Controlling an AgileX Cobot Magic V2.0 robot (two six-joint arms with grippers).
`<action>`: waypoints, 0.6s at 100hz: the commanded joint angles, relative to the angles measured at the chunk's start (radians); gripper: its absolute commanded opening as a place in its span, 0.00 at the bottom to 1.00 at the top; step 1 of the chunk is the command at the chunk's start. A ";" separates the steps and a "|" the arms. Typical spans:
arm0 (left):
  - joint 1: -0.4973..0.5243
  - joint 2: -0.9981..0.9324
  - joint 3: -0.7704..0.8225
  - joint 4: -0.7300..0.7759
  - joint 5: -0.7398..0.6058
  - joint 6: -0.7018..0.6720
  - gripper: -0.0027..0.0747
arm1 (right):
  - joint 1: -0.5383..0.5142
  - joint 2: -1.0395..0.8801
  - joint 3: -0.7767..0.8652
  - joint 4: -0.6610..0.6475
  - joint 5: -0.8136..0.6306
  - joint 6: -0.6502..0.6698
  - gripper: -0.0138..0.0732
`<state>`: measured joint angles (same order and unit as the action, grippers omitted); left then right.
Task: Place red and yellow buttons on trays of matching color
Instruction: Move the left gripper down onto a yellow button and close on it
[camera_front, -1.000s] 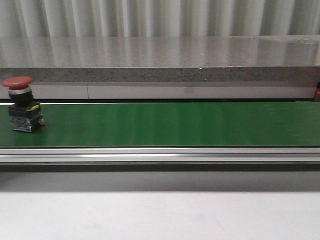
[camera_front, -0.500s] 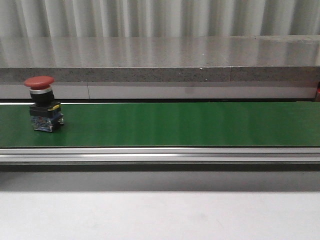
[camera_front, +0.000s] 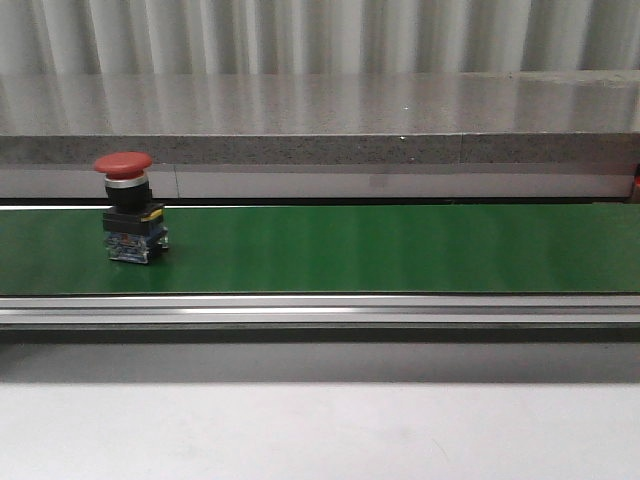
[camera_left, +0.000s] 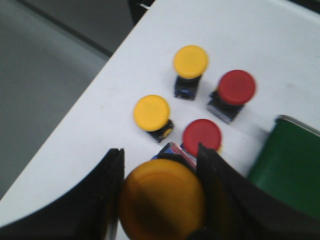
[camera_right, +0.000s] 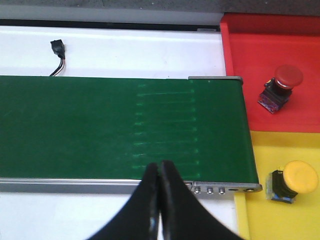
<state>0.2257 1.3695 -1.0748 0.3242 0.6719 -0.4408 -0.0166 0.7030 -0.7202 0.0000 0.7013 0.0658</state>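
Observation:
A red button (camera_front: 127, 206) stands upright on the green conveyor belt (camera_front: 400, 250) at its left part. My left gripper (camera_left: 161, 200) is shut on a yellow button (camera_left: 162, 197), held above the white table. Below it stand two yellow buttons (camera_left: 151, 112) (camera_left: 190, 64) and two red buttons (camera_left: 235, 89) (camera_left: 201, 136). My right gripper (camera_right: 159, 172) is shut and empty, over the near edge of the belt (camera_right: 100, 130). A red button (camera_right: 281, 86) sits on the red tray (camera_right: 250, 45). A yellow button (camera_right: 293, 180) sits on the yellow tray (camera_right: 260, 220).
The belt's end (camera_left: 295, 165) shows beside the buttons in the left wrist view. A small black connector with wires (camera_right: 58, 52) lies on the white table behind the belt. A grey ledge (camera_front: 320, 105) runs behind the belt.
The red button has travelled to the right along the belt. No arm shows in the front view.

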 joint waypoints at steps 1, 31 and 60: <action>-0.060 -0.071 -0.028 -0.048 -0.032 0.061 0.01 | 0.003 -0.004 -0.026 -0.006 -0.059 -0.009 0.08; -0.212 -0.057 -0.026 -0.061 -0.046 0.072 0.01 | 0.003 -0.004 -0.026 -0.006 -0.059 -0.009 0.08; -0.267 0.037 -0.018 -0.067 -0.057 0.072 0.01 | 0.003 -0.004 -0.026 -0.006 -0.059 -0.009 0.08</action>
<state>-0.0304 1.4119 -1.0695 0.2587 0.6740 -0.3718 -0.0166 0.7030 -0.7202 0.0000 0.7013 0.0658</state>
